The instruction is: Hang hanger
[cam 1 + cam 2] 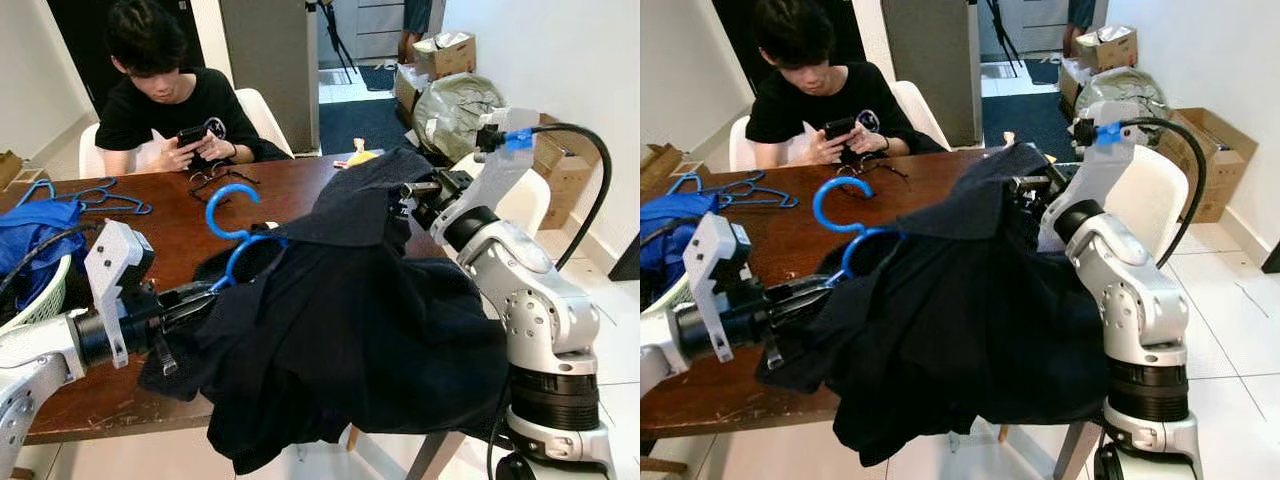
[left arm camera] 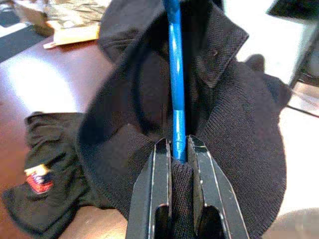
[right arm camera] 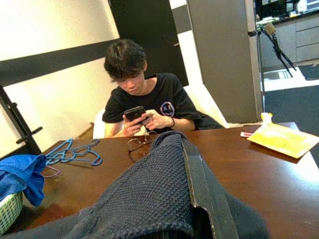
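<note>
A blue plastic hanger (image 1: 225,205) sticks its hook up out of a dark shirt (image 1: 370,320) that hangs in the air over the front of the brown table (image 1: 170,235). My left gripper (image 2: 179,145) is shut on the hanger's blue bar (image 2: 175,74) just inside the shirt's collar. At the upper right, my right gripper (image 1: 412,200) holds up the shirt's shoulder. The knit fabric (image 3: 149,199) drapes over one finger, and the other finger (image 3: 199,184) shows beside it. The rest of the hanger is hidden inside the shirt.
A person (image 1: 165,90) sits at the far side of the table with a phone, glasses (image 1: 215,180) lying before them. Spare blue hangers (image 1: 95,195) and a basket (image 1: 40,295) with blue cloth are at the left. Part of the dark shirt (image 2: 45,164) lies on the table. A white chair (image 1: 525,205) and boxes (image 1: 560,160) stand at the right.
</note>
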